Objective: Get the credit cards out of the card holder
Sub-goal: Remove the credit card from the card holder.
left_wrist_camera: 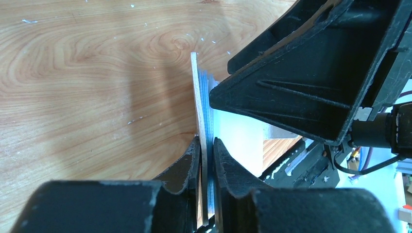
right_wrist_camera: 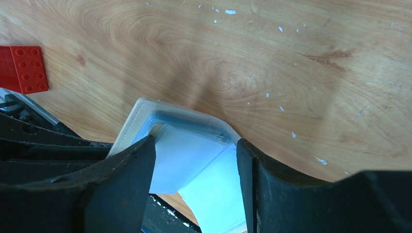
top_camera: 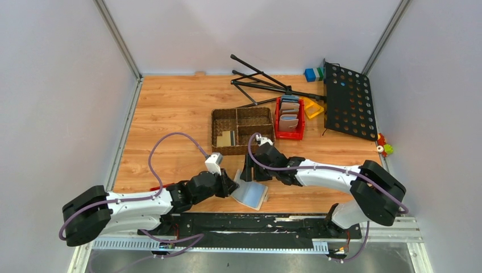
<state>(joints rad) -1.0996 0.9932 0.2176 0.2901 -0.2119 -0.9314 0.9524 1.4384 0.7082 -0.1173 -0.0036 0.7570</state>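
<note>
**Inspector:** Where is the card holder?

**Assistant:** The card holder (top_camera: 250, 195) sits opened at the table's (top_camera: 170, 114) near edge, between the arms.

**Inspector:** And the claws?

**Assistant:** The left gripper (left_wrist_camera: 206, 145) pinches the holder's thin edge. The right gripper (right_wrist_camera: 194, 155) stands spread, with a finger on either side of the pale blue pockets. Whether they touch is unclear.

**Inspector:** The cards?

**Assistant:** The credit cards (top_camera: 225, 139), tan and dark, appear to lie in the woven basket's (top_camera: 215, 132) near-left compartment.
</note>
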